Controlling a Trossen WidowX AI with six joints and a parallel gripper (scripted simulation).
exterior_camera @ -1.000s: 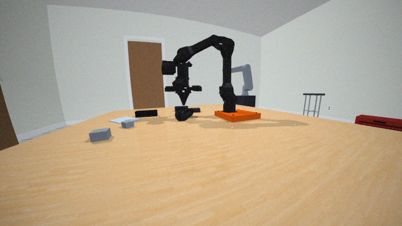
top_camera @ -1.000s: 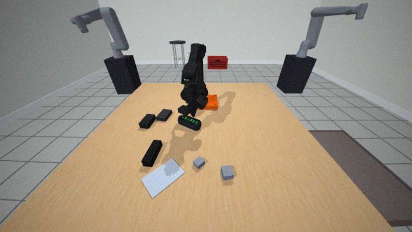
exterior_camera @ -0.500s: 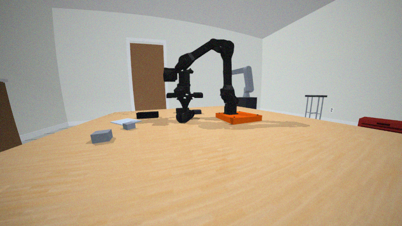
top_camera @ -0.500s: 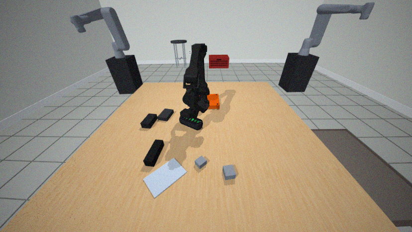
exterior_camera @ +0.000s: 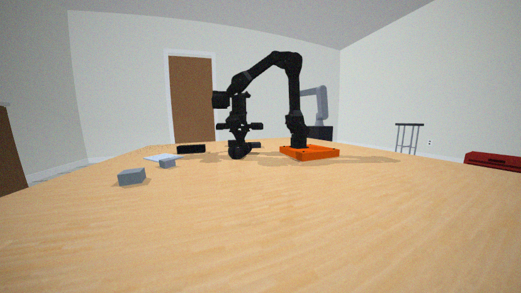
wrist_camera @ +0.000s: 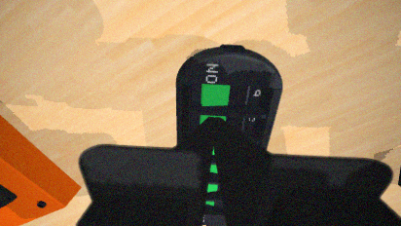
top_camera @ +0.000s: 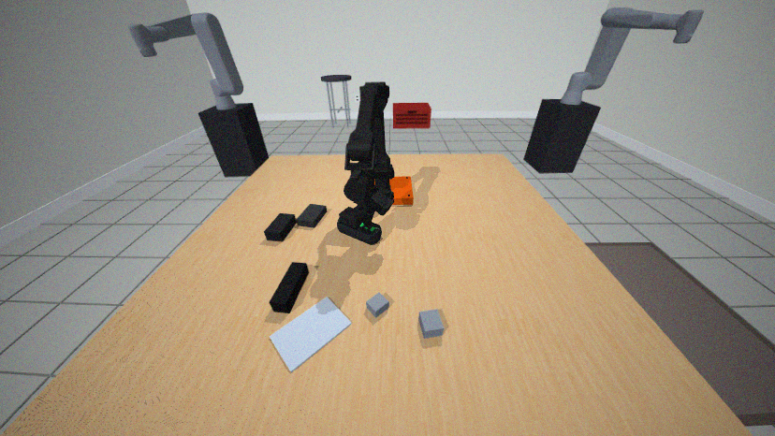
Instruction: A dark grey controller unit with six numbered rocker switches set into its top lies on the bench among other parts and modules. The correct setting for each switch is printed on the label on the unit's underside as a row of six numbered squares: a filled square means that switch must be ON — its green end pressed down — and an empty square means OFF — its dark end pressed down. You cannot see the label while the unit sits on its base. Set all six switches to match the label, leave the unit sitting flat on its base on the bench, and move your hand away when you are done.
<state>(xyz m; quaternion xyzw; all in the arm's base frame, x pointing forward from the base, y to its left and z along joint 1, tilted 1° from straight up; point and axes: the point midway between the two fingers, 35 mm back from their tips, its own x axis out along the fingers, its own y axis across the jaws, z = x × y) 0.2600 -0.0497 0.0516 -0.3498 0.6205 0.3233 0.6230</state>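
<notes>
The dark controller unit (top_camera: 351, 232) (exterior_camera: 236, 153) (wrist_camera: 268, 73) lies on the bench, switches up, its underside label hidden. My gripper (top_camera: 365, 219) (exterior_camera: 239, 141) (wrist_camera: 213, 123) is shut and empty, pointing down with its tips at the unit's switch row; they appear to touch its top. In the wrist view the green end of switch 6 (wrist_camera: 215, 94) shows whole, and the green of switch 5 (wrist_camera: 204, 119) is partly covered by the fingers. Slivers of green from other switches show beyond the fingertips. Their exact tilt cannot be told.
Two dark blocks (top_camera: 279, 227) (top_camera: 312, 214), a long black block (top_camera: 289, 286) (exterior_camera: 190, 148), a white plate (top_camera: 310, 334) (exterior_camera: 157, 157) and two grey blocks (top_camera: 377, 304) (top_camera: 431, 324) lie around the unit. The orange base (top_camera: 403, 190) (exterior_camera: 317, 154) (wrist_camera: 41, 170) is behind it.
</notes>
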